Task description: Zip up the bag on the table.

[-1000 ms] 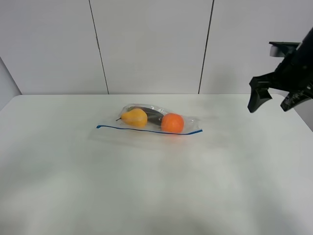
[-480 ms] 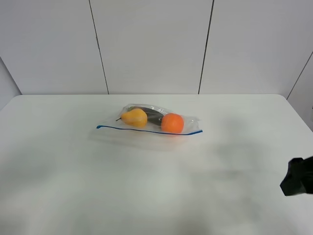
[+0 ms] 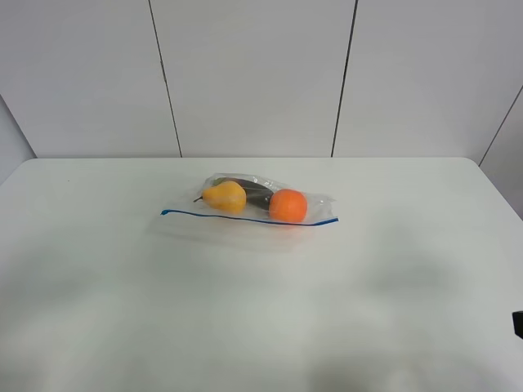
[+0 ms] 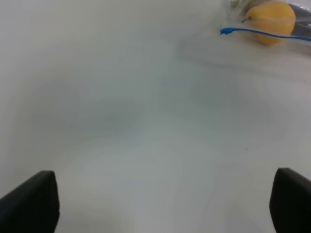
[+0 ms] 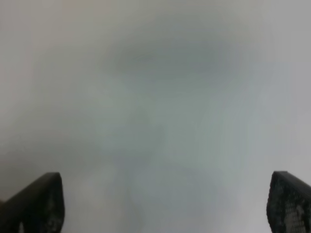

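Observation:
The clear bag [image 3: 245,224] lies flat at the middle of the white table [image 3: 122,310], its blue zip strip [image 3: 245,216] along the near edge. A yellow pear [image 3: 225,197], an orange [image 3: 288,205] and a dark item [image 3: 255,193] show through it. In the left wrist view the pear [image 4: 270,18] and one end of the zip strip [image 4: 226,31] show far off. My left gripper [image 4: 165,204] is open over bare table, far from the bag. My right gripper [image 5: 163,201] is open over bare table; only a dark sliver of that arm [image 3: 518,324] shows at the exterior view's right edge.
A white panelled wall [image 3: 253,73] stands behind the table's far edge. The table's right edge runs close to the right arm.
The right arm has moved level from the far right to the near right edge and almost left the exterior view. The bag has not moved.

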You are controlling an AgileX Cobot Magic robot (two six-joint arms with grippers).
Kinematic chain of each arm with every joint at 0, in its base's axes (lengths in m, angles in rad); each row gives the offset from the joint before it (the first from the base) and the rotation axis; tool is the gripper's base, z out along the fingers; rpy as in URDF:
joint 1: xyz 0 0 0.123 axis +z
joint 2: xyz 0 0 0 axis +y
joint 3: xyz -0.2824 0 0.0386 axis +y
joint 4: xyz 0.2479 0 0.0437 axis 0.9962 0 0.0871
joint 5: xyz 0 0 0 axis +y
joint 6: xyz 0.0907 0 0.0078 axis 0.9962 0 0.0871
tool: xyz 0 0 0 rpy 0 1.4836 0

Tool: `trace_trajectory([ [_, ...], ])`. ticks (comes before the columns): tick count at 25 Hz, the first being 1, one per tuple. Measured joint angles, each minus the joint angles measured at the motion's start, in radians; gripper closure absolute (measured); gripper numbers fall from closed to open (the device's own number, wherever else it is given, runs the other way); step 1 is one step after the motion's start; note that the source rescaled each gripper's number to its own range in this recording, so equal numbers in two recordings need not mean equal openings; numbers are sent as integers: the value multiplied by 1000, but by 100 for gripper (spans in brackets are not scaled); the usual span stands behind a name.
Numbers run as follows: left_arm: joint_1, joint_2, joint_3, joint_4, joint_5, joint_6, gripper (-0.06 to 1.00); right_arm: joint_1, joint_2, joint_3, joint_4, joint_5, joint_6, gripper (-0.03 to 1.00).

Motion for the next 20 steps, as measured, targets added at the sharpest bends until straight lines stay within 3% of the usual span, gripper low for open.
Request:
trace_trajectory([
  [8,0,0,0,0,0,0,-5,0,-300,1,0,1,1,1],
  [20,0,0,0,0,0,0,-5,3,-318,1,-10,1,15,1],
])
